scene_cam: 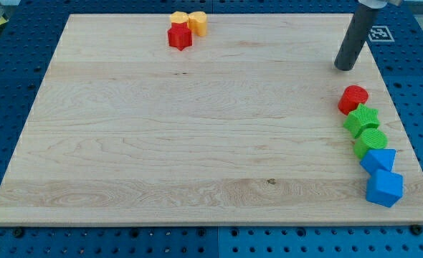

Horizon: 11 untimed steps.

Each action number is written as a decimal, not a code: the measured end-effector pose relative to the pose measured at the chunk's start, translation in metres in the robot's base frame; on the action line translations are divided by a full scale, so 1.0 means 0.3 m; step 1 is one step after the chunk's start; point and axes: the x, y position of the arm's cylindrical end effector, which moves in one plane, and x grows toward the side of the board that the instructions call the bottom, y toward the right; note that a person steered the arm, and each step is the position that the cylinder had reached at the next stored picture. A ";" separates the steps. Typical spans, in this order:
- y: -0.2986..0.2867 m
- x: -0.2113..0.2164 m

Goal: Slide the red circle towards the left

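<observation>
So my tip is sitting on the wooden board over at the view's upper right, and it's not touching any block. There's no jaw on this thing, just a plain dark rod, so nothing opens or closes and it isn't holding anything.

The red circle is just below my tip, slightly toward the view's right, with a small gap of bare wood between them. Running down from the red circle, further below my tip along the board's right edge, there's a tight line: a green star-ish block, a green round block, then a blue block and a blue cube at the bottom. Neighbours in that line look like they're touching or nearly so.

Way off to my tip's left, near the board's top edge, a red star-like block sits bunched with two yellow/orange blocks, well apart from the tip.
</observation>
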 end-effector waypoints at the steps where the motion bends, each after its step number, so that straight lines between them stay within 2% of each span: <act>1: 0.000 0.000; 3: 0.125 0.000; 6: 0.197 0.015; 7: 0.161 0.215; 9: 0.139 0.310; 10: 0.098 0.310; 11: -0.037 0.310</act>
